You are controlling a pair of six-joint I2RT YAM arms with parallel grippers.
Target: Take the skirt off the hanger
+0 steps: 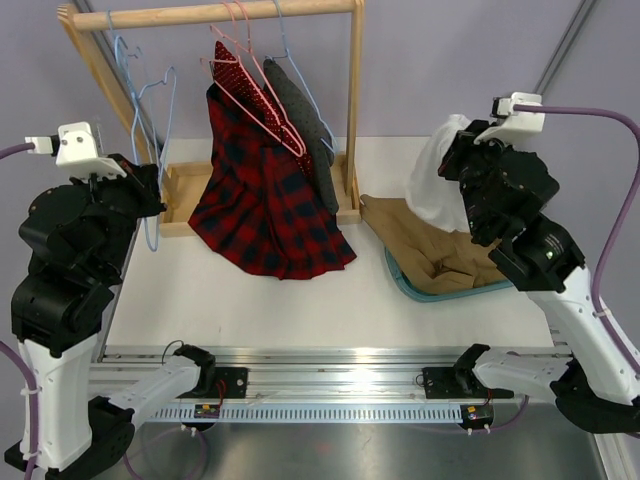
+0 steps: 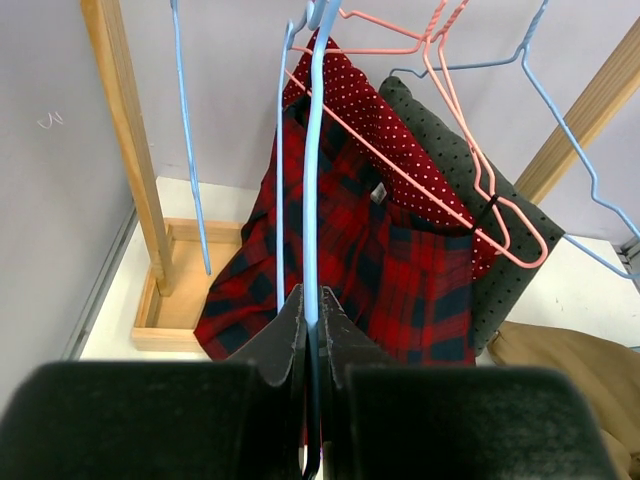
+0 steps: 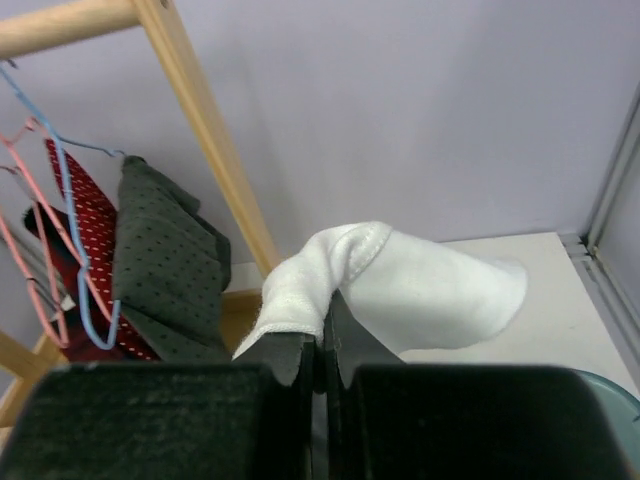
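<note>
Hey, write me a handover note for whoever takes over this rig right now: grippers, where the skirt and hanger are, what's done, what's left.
Grippers: the left gripper is shut on the bare blue hanger, whose hook appears to sit on the wooden rack. The right gripper is shut on the white garment, presumably the skirt, held up to the right of the rack and clear of every hanger.
Done: the skirt looks off its hanger.
Left: probably lay it down, perhaps by the tan cloth in the teal basket, then open both grippers.
</note>
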